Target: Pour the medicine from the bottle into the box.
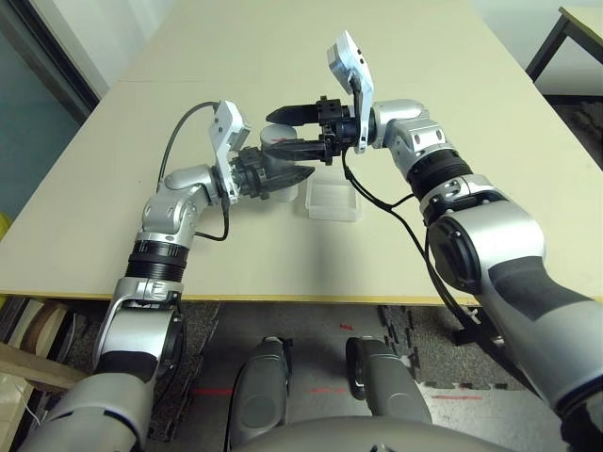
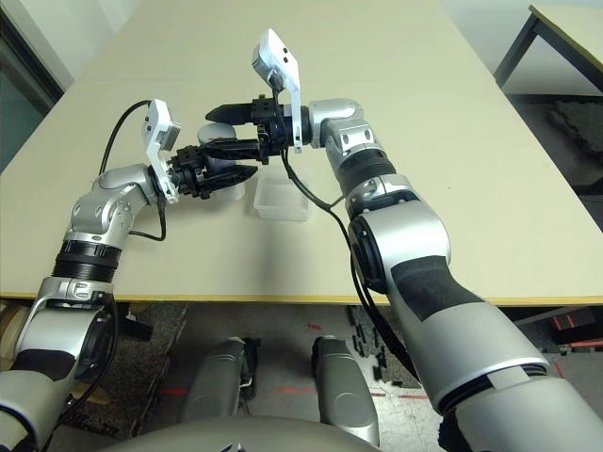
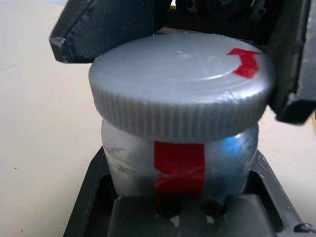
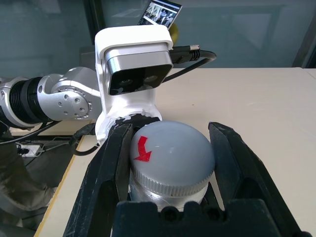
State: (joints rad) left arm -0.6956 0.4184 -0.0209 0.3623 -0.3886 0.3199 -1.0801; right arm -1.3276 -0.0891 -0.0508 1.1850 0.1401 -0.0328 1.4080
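Note:
The silver-grey bottle (image 3: pixel 123 153) with red marks is held above the table, just left of the clear square box (image 1: pixel 333 201). My left gripper (image 1: pixel 287 165) is shut on the bottle's body. My right gripper (image 1: pixel 283 132) reaches in from the right, and its two black fingers (image 4: pixel 106 168) close on either side of the round grey cap (image 4: pixel 170 153), which sits on the bottle. The box lies on the table below and slightly right of both grippers and looks empty. The medicine is hidden inside the bottle.
The beige table (image 1: pixel 452 85) stretches far behind and to both sides. Another table's corner (image 1: pixel 575 28) stands at the far right. Cables hang from both wrists near the box.

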